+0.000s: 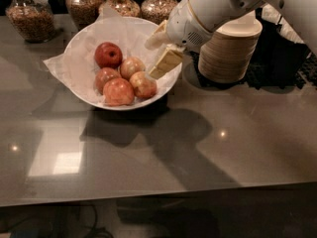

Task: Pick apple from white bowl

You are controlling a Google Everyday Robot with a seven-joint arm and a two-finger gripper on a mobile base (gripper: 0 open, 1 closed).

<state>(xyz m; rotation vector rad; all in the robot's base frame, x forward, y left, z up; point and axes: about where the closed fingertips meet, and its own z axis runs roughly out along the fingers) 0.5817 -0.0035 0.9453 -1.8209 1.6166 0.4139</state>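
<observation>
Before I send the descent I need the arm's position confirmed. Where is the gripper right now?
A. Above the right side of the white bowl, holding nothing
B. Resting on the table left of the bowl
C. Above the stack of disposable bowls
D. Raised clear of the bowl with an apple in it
A: the gripper hangs above the right side of the white bowl, its fingers apart with nothing between them.

No legible text, even on the end effector [158, 52] over the white bowl [148, 102]
</observation>
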